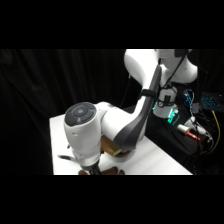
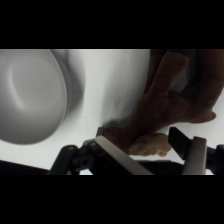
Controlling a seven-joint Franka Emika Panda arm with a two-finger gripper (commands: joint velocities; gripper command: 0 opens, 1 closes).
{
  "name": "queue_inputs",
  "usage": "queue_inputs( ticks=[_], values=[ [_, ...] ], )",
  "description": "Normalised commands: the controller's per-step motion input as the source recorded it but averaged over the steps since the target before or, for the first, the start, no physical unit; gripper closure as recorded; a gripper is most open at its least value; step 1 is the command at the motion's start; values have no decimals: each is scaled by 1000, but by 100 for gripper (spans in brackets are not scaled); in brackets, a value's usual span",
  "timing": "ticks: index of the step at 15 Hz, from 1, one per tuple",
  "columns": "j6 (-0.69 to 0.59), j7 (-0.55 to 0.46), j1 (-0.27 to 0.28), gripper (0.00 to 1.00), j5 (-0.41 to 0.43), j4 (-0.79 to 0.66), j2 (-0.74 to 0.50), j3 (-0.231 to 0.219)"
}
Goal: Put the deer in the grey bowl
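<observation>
In the wrist view the grey bowl (image 2: 30,95) fills the left side, round and pale on the white table. To its right lies the dark reddish-brown deer (image 2: 165,90), one paler end reaching down between my fingers. My gripper (image 2: 139,137) is open around that lower end of the deer, with one finger (image 2: 117,152) to its left and the other against its right. In the side view the gripper (image 1: 93,170) sits low at the table's front edge, and a bit of the brown deer (image 1: 112,171) shows beside it. The arm hides the bowl there.
A tan-orange lump (image 1: 108,145) is attached to the arm at my wrist. A dark thin object (image 1: 65,157) rests near the table's left edge. Electronics and cables (image 1: 192,127) stand off the table at the right. A black curtain forms the backdrop.
</observation>
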Motion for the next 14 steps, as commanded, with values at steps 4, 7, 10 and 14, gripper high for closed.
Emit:
queue_inputs(
  ticks=[4,7,10,14],
  values=[
    [-10,56,-6,0,99,245,226,-1],
    [-12,35,-3,0,109,223,206,16],
    [-9,27,8,25,99,180,179,14],
    [-2,24,18,53,96,159,142,2]
  ],
)
